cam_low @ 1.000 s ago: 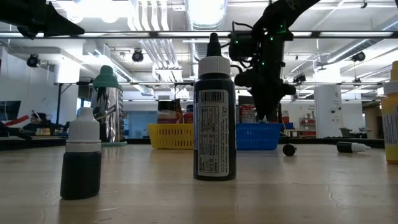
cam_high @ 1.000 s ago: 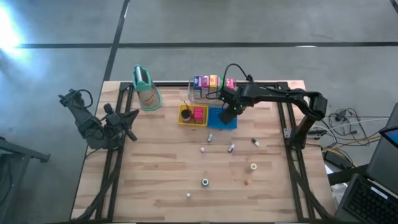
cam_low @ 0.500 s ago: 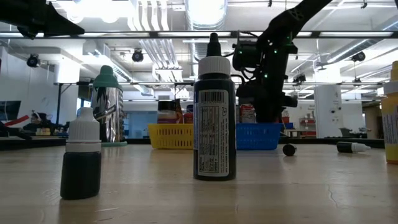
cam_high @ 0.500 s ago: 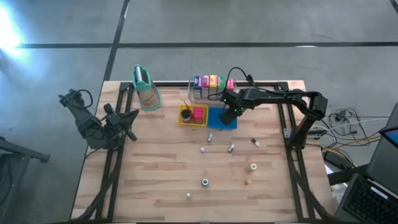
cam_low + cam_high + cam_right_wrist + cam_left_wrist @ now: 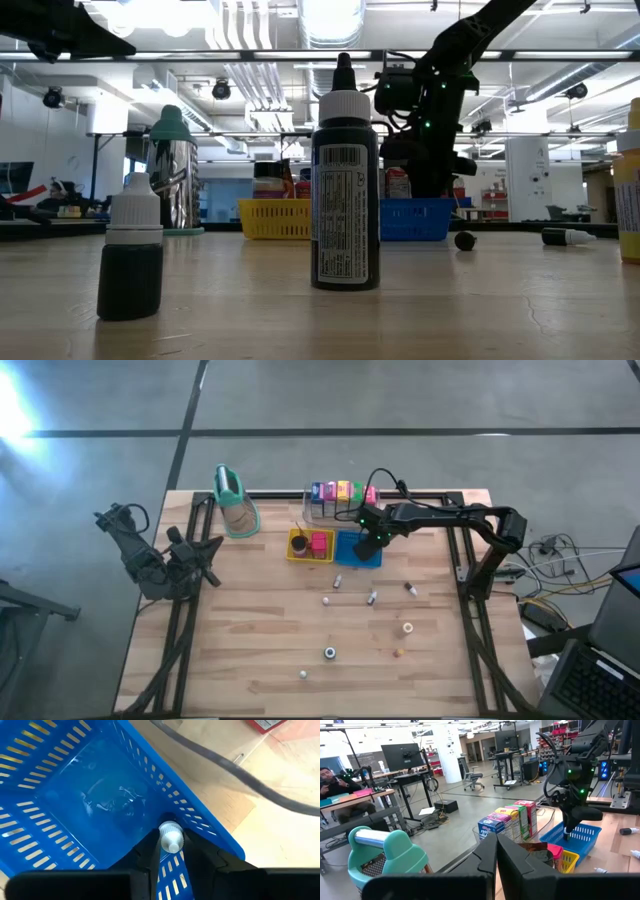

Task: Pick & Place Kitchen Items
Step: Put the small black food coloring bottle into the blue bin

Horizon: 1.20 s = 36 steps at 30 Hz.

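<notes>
White-capped small bottle (image 5: pixel 171 839) sits pinched between the right gripper (image 5: pixel 170 851) fingers, cap up, hanging just inside the far wall of the blue basket (image 5: pixel 75 795). We judge the step as a drop into that basket.

To do it well:
- we stay over the open floor, not the rim; in the right wrist view the bottle is close to the slotted wall
- we lower before spreading the fingers, since a light bottle can bounce or roll
- we lift straight up afterwards so the fingers don't catch the basket edge

Containers:
- blue basket (image 5: pixel 358 550): floor looks bare in the right wrist view, nothing else in it
- yellow basket (image 5: pixel 309 546), touching the blue one: holds a pink-red block (image 5: pixel 319 542) and something dark we can't identify
- clear bin (image 5: pixel 316 508) behind both: row of coloured cartons (image 5: pixel 342 491) standing upright
- tan container with teal top (image 5: pixel 233 502): off to the side, standing upright, contents unclear

More small bottles (image 5: pixel 372 598) lie scattered on the wooden table (image 5: pixel 250 650), well apart from the baskets.

Left gripper (image 5: pixel 496 851) is parked at the table's left edge, fingers pressed together, holding nothing.
</notes>
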Motion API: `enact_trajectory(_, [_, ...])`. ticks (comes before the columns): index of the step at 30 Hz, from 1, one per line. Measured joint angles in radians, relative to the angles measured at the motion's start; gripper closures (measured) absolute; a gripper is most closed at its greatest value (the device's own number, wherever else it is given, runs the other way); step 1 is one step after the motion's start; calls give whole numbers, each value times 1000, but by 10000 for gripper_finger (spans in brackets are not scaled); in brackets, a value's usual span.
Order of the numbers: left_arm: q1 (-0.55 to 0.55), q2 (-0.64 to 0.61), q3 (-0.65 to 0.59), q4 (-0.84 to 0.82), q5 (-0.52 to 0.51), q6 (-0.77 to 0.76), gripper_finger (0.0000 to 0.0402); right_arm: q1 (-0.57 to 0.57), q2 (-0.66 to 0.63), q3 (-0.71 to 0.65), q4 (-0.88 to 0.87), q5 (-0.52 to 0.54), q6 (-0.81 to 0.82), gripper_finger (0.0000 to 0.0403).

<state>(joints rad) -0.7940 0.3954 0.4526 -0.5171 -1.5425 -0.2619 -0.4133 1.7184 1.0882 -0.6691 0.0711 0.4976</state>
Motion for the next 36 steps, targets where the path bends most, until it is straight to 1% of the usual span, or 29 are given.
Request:
enact_trajectory(7, [0,0,0,0,0,0,387,0,0,0,-2,0,0,292])
enact_trajectory(15, [0,0,0,0,0,0,387,0,-6,-1,-9,0,-4,270])
enact_trajectory(22, [0,0,0,0,0,0,387,4,-10,70,-124,4,-39,260])
enact_trajectory(25, [0,0,0,0,0,0,387,17,-10,120,-182,9,-57,260])
enact_trajectory(29, [0,0,0,0,0,0,387,58,-10,190,-266,11,-70,274])
enact_trajectory(33, [0,0,0,0,0,0,387,136,-10,259,-378,12,-83,293])
enact_trajectory(36, [0,0,0,0,0,0,387,217,-14,290,-458,37,-46,307])
